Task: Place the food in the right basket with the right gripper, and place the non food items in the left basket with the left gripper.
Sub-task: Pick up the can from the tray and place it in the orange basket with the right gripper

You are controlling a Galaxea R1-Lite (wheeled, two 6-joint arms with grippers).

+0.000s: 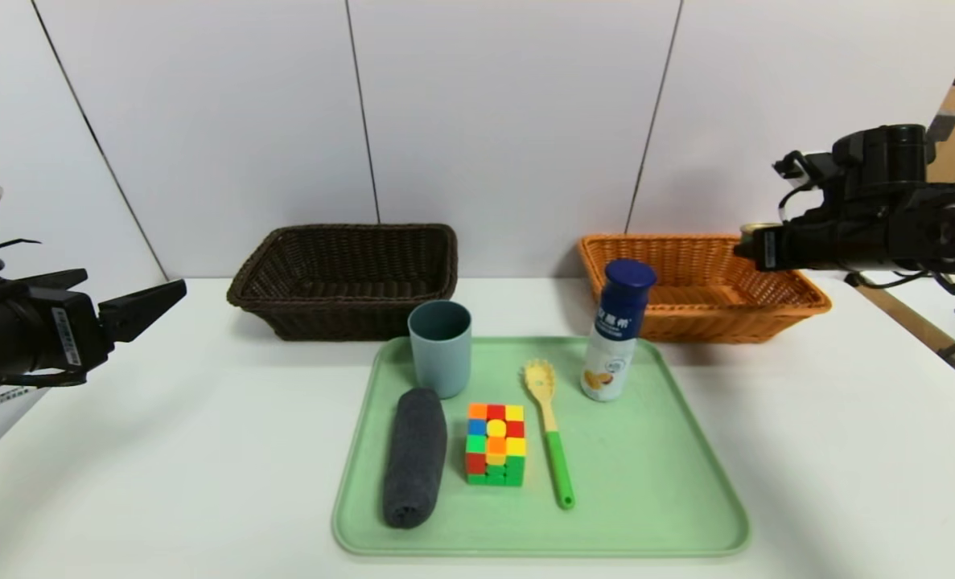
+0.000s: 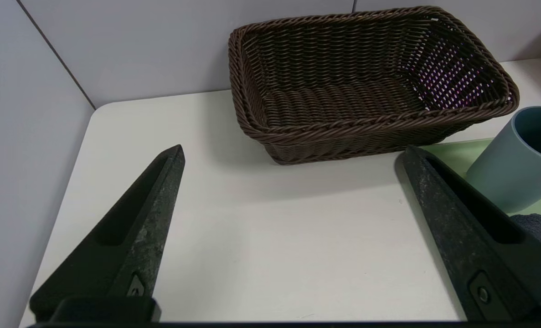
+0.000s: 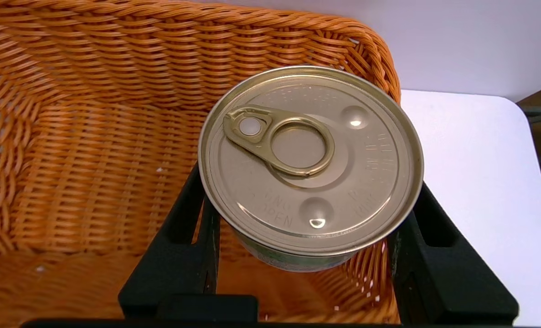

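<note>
Our right tool (image 3: 309,246) clamps the tin (image 3: 310,164) above the orange basket (image 3: 69,182)'s right edge, so releasing early could tip it onto the desk (image 3: 471,191); our left tool (image 2: 293,232) waits apart.

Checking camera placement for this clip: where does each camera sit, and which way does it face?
Head view: high, looking forward and down at the tray; left gripper and right gripper at the edges.
Left wrist view: on the left arm, facing the dark basket between open fingers.
Right wrist view: on the right arm, over the orange basket, fingers gripping the tin.
Shared: cup, head and left wrist.
</note>
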